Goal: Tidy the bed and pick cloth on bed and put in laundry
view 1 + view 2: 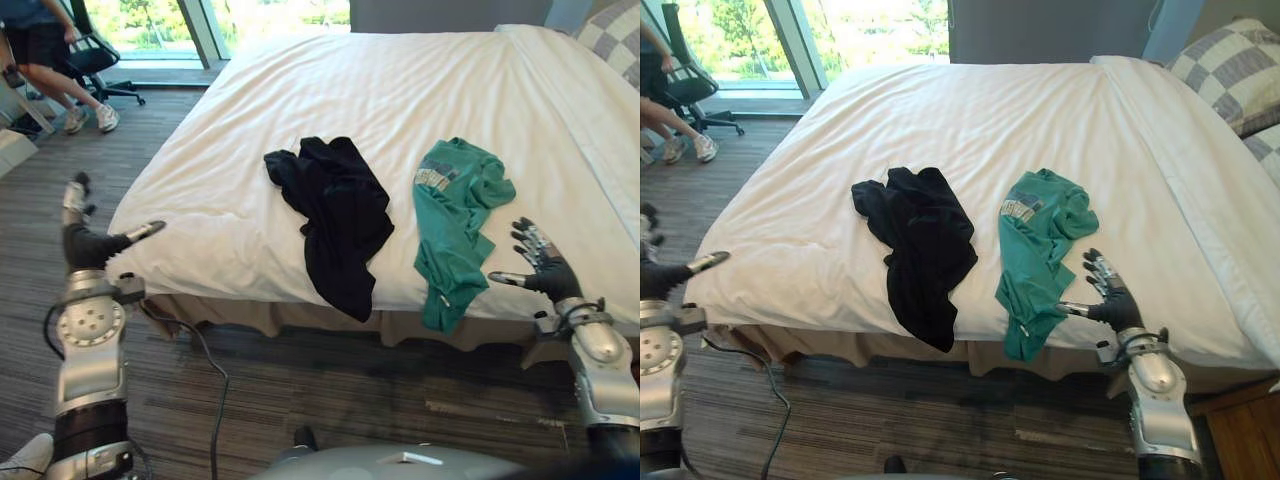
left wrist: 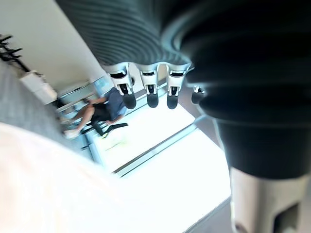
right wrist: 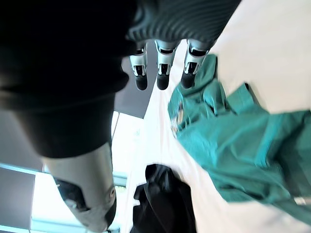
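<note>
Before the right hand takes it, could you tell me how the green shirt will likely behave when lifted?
The green shirt lies crumpled and folded, so it will probably go limp and droop from any pinch. Its lower end hangs over the bed edge, so it may slide off if nudged. It looks thin, likely light.

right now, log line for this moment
left hand: open, by white bed corner | right hand: open, beside crumpled green t-shirt | crumpled black garment: on bed
</note>
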Controlling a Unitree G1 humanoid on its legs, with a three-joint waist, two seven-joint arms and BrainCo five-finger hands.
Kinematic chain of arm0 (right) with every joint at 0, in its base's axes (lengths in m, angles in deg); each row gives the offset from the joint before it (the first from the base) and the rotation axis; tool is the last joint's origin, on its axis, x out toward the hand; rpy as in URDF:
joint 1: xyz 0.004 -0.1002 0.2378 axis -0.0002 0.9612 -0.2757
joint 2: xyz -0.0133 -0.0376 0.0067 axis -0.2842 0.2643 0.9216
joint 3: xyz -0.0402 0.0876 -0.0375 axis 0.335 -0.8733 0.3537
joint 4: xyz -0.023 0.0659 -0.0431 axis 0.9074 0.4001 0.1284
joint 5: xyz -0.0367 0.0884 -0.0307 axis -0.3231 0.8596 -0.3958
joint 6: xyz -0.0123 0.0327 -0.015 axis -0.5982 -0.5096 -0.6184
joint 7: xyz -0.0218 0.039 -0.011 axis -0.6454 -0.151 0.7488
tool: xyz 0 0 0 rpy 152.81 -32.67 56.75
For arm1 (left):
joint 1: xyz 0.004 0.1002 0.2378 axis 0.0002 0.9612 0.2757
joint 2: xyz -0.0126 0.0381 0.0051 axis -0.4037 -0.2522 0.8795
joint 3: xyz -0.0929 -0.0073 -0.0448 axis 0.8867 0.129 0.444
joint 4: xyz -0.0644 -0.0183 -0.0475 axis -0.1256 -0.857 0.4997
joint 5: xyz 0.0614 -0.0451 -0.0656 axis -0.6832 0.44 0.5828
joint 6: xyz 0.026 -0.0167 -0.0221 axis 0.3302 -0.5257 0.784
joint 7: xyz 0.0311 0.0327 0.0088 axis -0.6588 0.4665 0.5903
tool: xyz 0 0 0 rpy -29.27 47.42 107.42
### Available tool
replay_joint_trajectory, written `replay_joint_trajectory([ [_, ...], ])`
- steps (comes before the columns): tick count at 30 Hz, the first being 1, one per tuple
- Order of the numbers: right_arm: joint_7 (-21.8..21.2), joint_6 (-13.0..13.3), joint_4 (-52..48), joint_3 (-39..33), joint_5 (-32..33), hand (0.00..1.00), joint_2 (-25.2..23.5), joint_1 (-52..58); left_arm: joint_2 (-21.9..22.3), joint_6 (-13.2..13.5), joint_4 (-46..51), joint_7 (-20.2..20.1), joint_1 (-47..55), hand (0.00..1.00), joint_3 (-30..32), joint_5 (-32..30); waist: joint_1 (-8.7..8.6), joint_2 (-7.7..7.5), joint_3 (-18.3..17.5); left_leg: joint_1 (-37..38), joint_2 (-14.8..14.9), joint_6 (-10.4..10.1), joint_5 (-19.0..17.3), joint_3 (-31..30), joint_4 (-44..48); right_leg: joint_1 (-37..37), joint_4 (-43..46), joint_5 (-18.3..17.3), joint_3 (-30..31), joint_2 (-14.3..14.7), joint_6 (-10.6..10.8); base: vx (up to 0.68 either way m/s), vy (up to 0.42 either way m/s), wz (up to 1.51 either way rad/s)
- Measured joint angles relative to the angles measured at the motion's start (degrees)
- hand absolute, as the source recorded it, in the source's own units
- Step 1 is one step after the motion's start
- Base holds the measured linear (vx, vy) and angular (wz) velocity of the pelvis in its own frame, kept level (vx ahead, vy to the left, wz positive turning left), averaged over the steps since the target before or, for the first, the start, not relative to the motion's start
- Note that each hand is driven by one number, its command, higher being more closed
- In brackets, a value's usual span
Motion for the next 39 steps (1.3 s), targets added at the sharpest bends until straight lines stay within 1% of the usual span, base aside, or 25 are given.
replay_joint_trajectory([
  [2,0.7,-0.8,1.9,2.3,0.0,0.00,0.5,-4.9,-3.0,-0.1,-6.1,0.2,-5.9,0.00,-3.4,0.0,0.34,-0.08,0.9,-2.6,0.8,0.1,1.1,0.7,0.0,-3.0,0.6,0.9,1.0,0.6,-0.3,-0.14,-0.007,-0.22],
  [3,2.2,-1.4,3.8,3.7,0.1,0.00,0.8,-10.2,-5.4,-0.2,-10.7,0.3,-12.1,0.00,-6.4,0.0,0.75,-0.39,2.9,-4.7,1.2,0.4,2.3,1.2,0.1,-6.1,2.0,1.5,1.7,1.1,-0.7,-0.14,-0.011,-0.22],
  [4,2.7,-1.7,4.4,4.0,0.1,0.00,1.1,-12.2,-6.0,-0.2,-12.4,0.4,-14.7,0.00,-7.5,0.0,0.84,-0.55,3.8,-5.5,1.3,0.6,2.8,1.3,0.2,-7.3,2.6,1.6,1.8,1.1,-0.7,-0.17,-0.006,-0.15],
  [5,3.6,-2.1,5.6,4.2,0.1,0.00,1.4,-15.6,-6.7,-0.2,-14.8,0.7,-19.2,0.00,-9.5,0.0,0.87,-0.83,5.5,-6.8,1.3,0.9,3.4,1.4,0.3,-9.2,4.0,1.7,2.0,1.1,-0.7,-0.10,0.005,-0.06],
  [6,4.2,-2.1,6.0,4.2,0.2,0.00,1.5,-16.8,-6.7,-0.1,-15.7,0.8,-21.1,0.00,-10.1,0.0,0.88,-0.97,6.2,-7.3,1.3,1.1,3.7,1.5,0.4,-9.9,4.5,1.7,2.2,1.0,-0.7,-0.10,0.013,-0.09],
  [8,5.4,-2.1,6.2,5.0,1.3,0.00,1.8,-19.9,-6.8,0.1,-17.7,2.7,-25.8,0.00,-12.2,-0.2,0.74,-1.57,8.7,-8.0,1.1,1.4,4.0,2.6,0.4,-12.1,6.4,1.6,3.0,0.6,-0.7,-0.05,0.021,-0.17],
  [11,5.7,-2.0,6.2,6.2,2.9,0.00,2.1,-20.4,-6.9,0.1,-18.9,4.5,-30.0,0.00,-14.5,-2.2,0.59,-1.78,9.4,-9.9,0.8,1.7,4.3,3.4,0.4,-15.9,8.8,1.2,4.5,0.3,-0.8,-0.01,0.014,-0.21],
  [13,6.1,-2.0,6.2,6.3,3.7,0.00,2.1,-20.8,-7.4,0.1,-19.1,4.8,-33.3,0.00,-15.9,-3.4,0.54,-2.01,11.1,-10.2,0.7,1.8,4.6,4.2,0.4,-17.5,10.6,0.7,5.2,0.2,-0.9,-0.01,-0.015,-0.15],
  [15,6.6,-2.0,6.2,7.1,5.1,0.00,2.1,-21.8,-9.0,0.0,-19.3,5.4,-35.7,0.00,-17.5,-4.5,-0.32,-2.28,12.2,-10.9,0.6,1.8,4.9,4.5,0.4,-19.3,12.4,0.1,5.8,0.0,-0.9,-0.02,-0.032,-0.10],
  [16,6.8,-1.9,5.9,7.4,5.5,0.00,2.1,-22.3,-9.6,-0.5,-19.8,5.7,-37.7,0.00,-18.4,-4.8,-0.67,-2.50,12.5,-11.7,0.6,1.8,5.1,4.6,0.4,-20.8,13.7,-0.2,5.8,-0.1,-1.1,-0.02,-0.038,-0.07],
  [18,7.3,-1.9,4.6,7.6,7.0,0.00,2.1,-22.5,-9.8,-1.7,-20.4,6.8,-42.1,0.00,-19.7,-6.4,-1.06,-3.18,14.2,-12.5,0.6,1.7,5.5,4.8,0.4,-22.7,15.7,-0.9,6.3,-0.1,-1.2,-0.02,-0.069,-0.06],
  [20,7.5,-1.8,3.3,7.7,7.5,0.00,2.1,-22.6,-10.4,-2.4,-21.2,7.0,-44.1,0.00,-20.9,-6.7,-1.83,-3.34,14.4,-14.0,0.6,1.8,5.8,4.8,0.4,-24.7,16.7,-1.1,6.6,-0.1,-1.3,0.00,-0.059,-0.03],
  [22,7.7,-1.3,2.2,7.7,7.9,0.00,2.1,-23.7,-11.0,-3.5,-21.3,7.1,-46.2,0.00,-21.3,-6.7,-2.14,-3.86,16.3,-14.3,0.6,1.9,6.0,6.0,0.4,-26.0,17.7,-1.1,7.5,-0.1,-1.3,0.01,-0.038,-0.17],
  [25,8.2,-0.7,-0.2,7.7,9.1,0.00,2.1,-23.8,-11.0,-4.1,-21.2,7.2,-48.3,0.00,-23.3,-6.8,-2.91,-4.02,17.3,-15.6,0.4,1.9,6.0,6.4,0.4,-28.2,18.6,-1.1,8.3,-0.1,-1.3,0.03,-0.044,-0.13],
  [27,8.7,-0.5,-4.1,7.6,10.1,0.00,2.0,-23.6,-11.0,-5.7,-21.0,8.3,-50.5,0.00,-24.8,-6.9,-3.23,-4.57,19.1,-16.1,0.3,1.9,6.0,7.5,0.4,-29.8,19.7,-1.4,9.2,-0.2,-1.4,0.03,-0.049,-0.15],
  [30,8.8,0.4,-8.4,7.4,11.4,0.00,1.6,-22.2,-10.4,-7.9,-20.9,9.5,-52.5,0.00,-26.2,-9.1,-3.88,-4.79,20.1,-18.4,0.5,1.9,5.8,7.7,1.9,-32.0,20.6,-1.4,9.6,-0.3,-1.4,0.03,-0.063,-0.03],
  [31,8.7,0.5,-10.5,7.4,11.4,0.00,0.9,-21.3,-10.1,-9.1,-19.7,9.5,-52.8,0.00,-26.9,-9.2,-3.99,-4.88,20.5,-19.5,0.8,1.9,5.6,7.8,2.8,-32.9,20.8,-1.4,9.7,-0.4,-1.4,0.03,-0.066,-0.03],
  [32,8.7,0.5,-12.3,7.3,11.4,0.00,0.1,-20.4,-9.0,-10.2,-18.2,9.6,-52.8,0.00,-27.3,-9.8,-4.14,-4.87,21.4,-20.0,1.2,1.8,5.3,7.9,3.5,-33.1,20.9,-1.4,9.6,-0.3,-1.5,0.03,-0.067,-0.03],
  [33,8.7,0.5,-13.2,7.3,11.4,0.00,-0.4,-19.9,-8.2,-10.7,-17.6,9.7,-52.8,0.00,-27.5,-10.4,-4.15,-4.90,21.8,-20.2,1.4,1.7,5.0,8.0,3.9,-33.2,21.0,-1.4,9.6,-0.2,-1.5,0.02,-0.070,-0.03],
  [34,8.7,0.5,-15.2,7.4,11.5,0.00,-1.3,-19.0,-6.8,-11.8,-16.4,10.4,-52.8,0.00,-27.9,-10.6,-4.14,-4.91,22.1,-21.3,2.1,1.6,4.1,8.3,5.6,-33.7,21.1,-1.4,9.7,0.1,-1.5,0.01,-0.071,-0.10],
  [37,8.7,1.0,-21.0,7.6,11.9,0.00,-1.7,-17.5,-4.6,-14.0,-13.3,11.9,-52.8,0.00,-28.0,-10.6,-3.84,-4.89,22.1,-24.4,3.5,1.5,2.2,9.3,9.3,-36.2,21.8,-1.4,10.6,0.4,-1.5,0.02,-0.062,-0.15],
  [39,8.7,1.2,-24.1,7.6,12.1,0.00,-3.2,-16.4,-3.3,-15.8,-11.9,12.3,-53.2,0.00,-28.1,-10.8,-4.23,-4.91,22.1,-26.4,4.6,1.5,0.9,9.4,12.1,-37.5,22.3,-1.4,10.7,0.6,-1.5,0.03,-0.047,-0.10],
])
